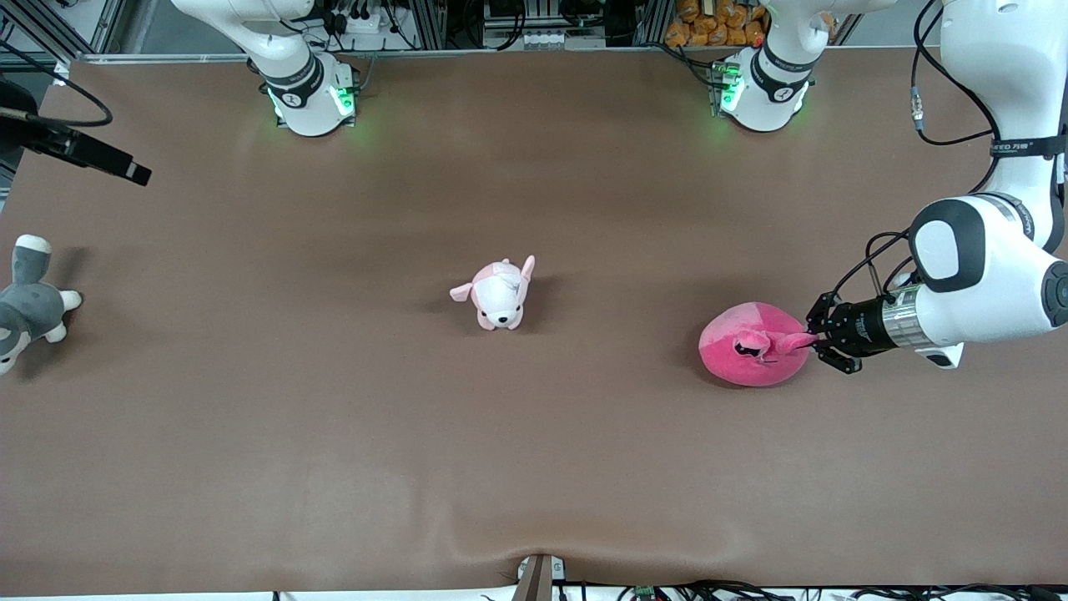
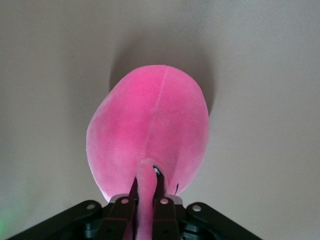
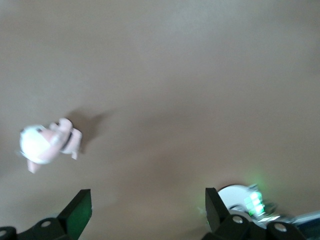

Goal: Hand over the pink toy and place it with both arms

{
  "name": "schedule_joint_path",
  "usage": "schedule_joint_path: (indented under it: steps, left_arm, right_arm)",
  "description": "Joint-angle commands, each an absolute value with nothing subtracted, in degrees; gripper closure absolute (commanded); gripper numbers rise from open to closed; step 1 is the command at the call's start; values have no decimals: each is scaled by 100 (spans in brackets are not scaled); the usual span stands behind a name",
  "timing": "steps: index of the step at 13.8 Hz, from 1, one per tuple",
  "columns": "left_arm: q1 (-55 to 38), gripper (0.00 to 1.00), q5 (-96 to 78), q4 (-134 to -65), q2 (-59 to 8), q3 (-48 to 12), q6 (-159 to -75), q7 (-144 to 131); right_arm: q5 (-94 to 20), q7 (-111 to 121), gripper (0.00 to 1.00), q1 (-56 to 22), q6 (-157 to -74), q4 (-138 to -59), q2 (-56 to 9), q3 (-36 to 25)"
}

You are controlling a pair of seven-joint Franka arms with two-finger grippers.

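Brown table [image 1: 334, 417]: left gripper [image 1: 811, 340] pinches pink toy [image 1: 747, 351].

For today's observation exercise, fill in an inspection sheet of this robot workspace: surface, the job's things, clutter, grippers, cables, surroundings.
Surface: brown table, with a small ripple at its edge nearest the front camera.
Job's things: pink toy lies on the table toward the left arm's end, one ear flap pulled out.
Clutter: pale pink-and-white puppy mid-table; grey-and-white plush at the right arm's end.
Grippers: left gripper, jaws shut on the toy's ear flap; right gripper, jaws open above bare table, moving.
Cables: black cables hang along the left arm; more along the table's edges.
Surroundings: green-lit arm bases, metal framing.
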State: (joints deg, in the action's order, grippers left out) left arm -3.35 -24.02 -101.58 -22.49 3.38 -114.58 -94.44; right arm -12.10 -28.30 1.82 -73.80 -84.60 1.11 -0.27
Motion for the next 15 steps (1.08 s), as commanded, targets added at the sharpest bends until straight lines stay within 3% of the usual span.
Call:
schedule_joint_path:
  steps: [1, 5, 10, 15]
  left_arm:
    - [-483, 100, -2426, -10187, -2075, 308, -11453, -9484]
    - [-571, 100, -2382, -10038, -1820, 142, -11216, -9430]
    - [-589, 100, -2382, -9336, -1652, -245, -10460, -9492]
    - [-606, 100, -2391, -8869, -1661, -1009, -10160, -10343]
  right_arm:
    - [-1773, -4354, 0, -78, -7391, -8271, -35, 18]
    - [-1978, -6841, 0, -964, -8031, -8174, -289, 26]
    - [-1978, -9645, 0, -2125, -8945, -7955, -790, 26]
    - [-1907, -12080, 0, -3180, -10535, -7884, -1449, 18]
